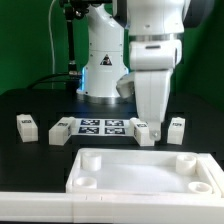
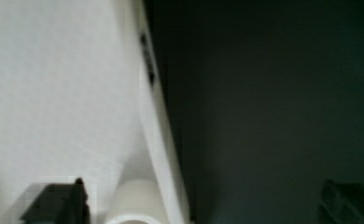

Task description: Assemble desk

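Here hand open over tabletop edge.

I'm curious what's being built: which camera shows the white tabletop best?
The exterior view: nearly the whole tabletop lies there, rim and round corner sockets plain. The wrist view gives only a blurred white slab, perhaps part of it.

Wrist view is pretty blurry: a big white surface runs off the frame and I can't tell which part it is. Only the fingertips of the end effector poke in at the frame edge. In the exterior view the arm is beside the marker board, and the tags on the legs are too small to read.
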`<action>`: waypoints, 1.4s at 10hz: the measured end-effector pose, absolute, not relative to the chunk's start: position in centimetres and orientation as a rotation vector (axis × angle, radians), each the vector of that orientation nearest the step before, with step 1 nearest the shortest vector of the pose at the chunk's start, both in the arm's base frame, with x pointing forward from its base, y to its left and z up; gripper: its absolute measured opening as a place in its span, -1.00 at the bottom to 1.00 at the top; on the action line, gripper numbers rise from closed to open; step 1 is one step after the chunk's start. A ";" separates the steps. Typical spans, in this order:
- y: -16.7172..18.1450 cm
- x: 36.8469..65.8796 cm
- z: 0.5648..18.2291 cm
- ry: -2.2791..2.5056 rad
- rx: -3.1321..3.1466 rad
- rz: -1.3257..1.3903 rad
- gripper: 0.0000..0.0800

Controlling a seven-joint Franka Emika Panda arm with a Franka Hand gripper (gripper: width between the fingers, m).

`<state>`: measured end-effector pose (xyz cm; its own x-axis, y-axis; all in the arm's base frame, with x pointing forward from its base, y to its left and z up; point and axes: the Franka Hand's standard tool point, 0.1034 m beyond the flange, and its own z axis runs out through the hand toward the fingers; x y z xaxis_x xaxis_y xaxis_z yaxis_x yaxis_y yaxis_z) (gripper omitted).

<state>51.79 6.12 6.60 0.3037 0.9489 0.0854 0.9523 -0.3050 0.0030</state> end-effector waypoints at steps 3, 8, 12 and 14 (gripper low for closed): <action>8.0 49.3 8.6 -1.667 -2.630 -0.141 0.62; 7.7 49.2 8.3 -1.611 -2.658 -0.133 0.62; 8.1 47.1 8.1 -0.856 -2.957 -0.105 0.62; 8.9 46.8 7.7 -0.640 -2.995 -0.106 0.62</action>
